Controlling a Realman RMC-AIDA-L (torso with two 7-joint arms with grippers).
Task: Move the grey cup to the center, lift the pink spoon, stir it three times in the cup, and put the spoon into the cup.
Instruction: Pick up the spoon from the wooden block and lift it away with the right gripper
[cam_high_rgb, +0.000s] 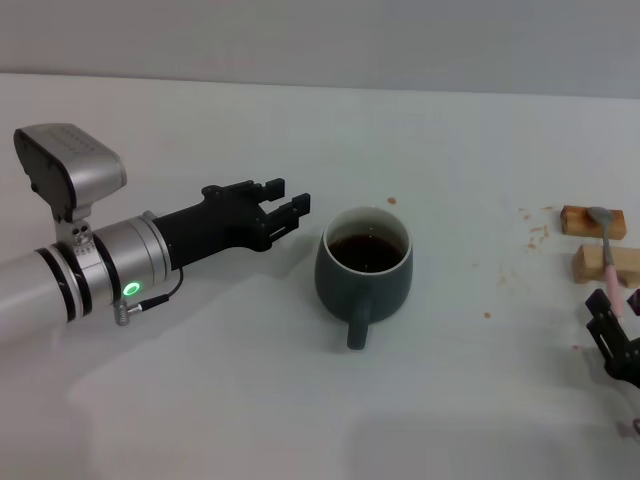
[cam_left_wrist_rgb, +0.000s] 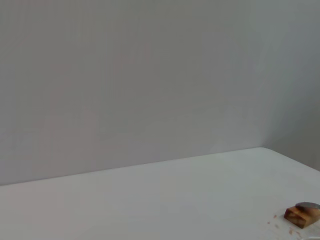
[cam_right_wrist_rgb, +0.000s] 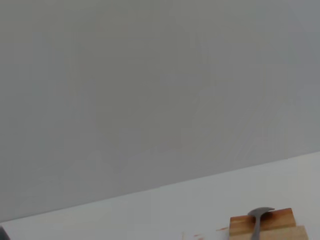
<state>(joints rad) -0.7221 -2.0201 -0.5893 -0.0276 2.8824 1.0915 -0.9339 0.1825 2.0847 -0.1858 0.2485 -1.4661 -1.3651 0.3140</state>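
Closest to the head camera is the left arm's silver forearm, ending in the left gripper (cam_high_rgb: 290, 212), which hangs just beside the grey cup (cam_high_rgb: 366, 272) without touching it; its black fingers are parted and hold nothing. The cup stands upright near the middle of the white table (cam_high_rgb: 200, 400), dark liquid inside, its loop handle pointing toward the robot.

Far to the right, the pink spoon (cam_high_rgb: 607, 250) lies across two tan wooden blocks (cam_high_rgb: 594, 221), metal bowl on the farther block and pink handle running back over the nearer one. The right gripper (cam_high_rgb: 604, 312) sits low at the table's right edge, just short of the handle's end; its fingers are spread wide; whether they are starting to close cannot be told from these views.

The main risk is probably the spoon pick. The handle is slim and propped only on the blocks, so a slightly off-centre close could roll it off or nudge a block sideways. Carrying it to the cup, a low path could clip the rim and slop the liquid; the left gripper, so near the cup's side, could also bump it if it moves carelessly.

Room is generous: bare table lies between cup and blocks and all around the cup. Only the right edge is tight, with blocks and spoon near the border.
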